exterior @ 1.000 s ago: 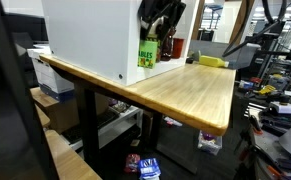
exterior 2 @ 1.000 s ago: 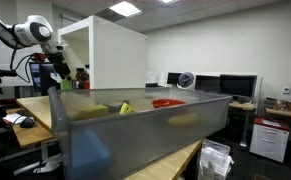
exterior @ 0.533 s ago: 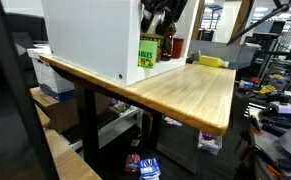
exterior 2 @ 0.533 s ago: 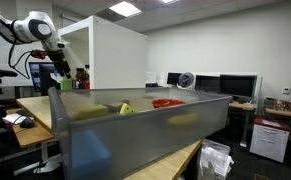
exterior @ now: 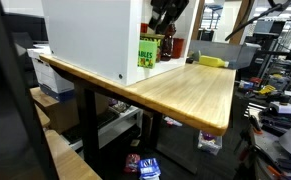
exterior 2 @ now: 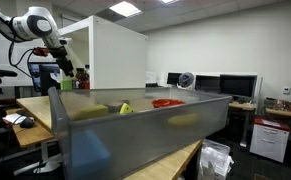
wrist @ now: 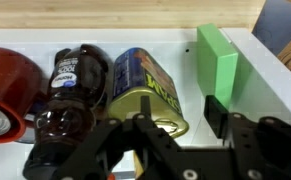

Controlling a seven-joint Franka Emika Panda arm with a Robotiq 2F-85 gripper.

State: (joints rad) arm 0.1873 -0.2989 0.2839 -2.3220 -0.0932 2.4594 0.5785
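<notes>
In the wrist view my gripper (wrist: 180, 125) is open and empty, its two black fingers spread above a blue and yellow tin (wrist: 148, 90) lying on a white shelf floor. A dark syrup bottle (wrist: 67, 95) lies just left of the tin, a red mug (wrist: 7, 85) further left, and a green box (wrist: 220, 62) on the right. In an exterior view the gripper (exterior: 166, 12) hangs above the tin (exterior: 147, 52) and a red bottle (exterior: 168, 46) inside the white enclosure (exterior: 90, 35). The arm (exterior 2: 35, 24) also shows in an exterior view.
The white enclosure stands on a wooden table (exterior: 190, 90), with a yellow object (exterior: 213, 61) at its far end. A grey translucent bin (exterior 2: 135, 125) fills the foreground of an exterior view. Desks, monitors and boxes surround the table.
The gripper has risen a little above the items in the enclosure, still open. The tin, bottle and box have not moved.
</notes>
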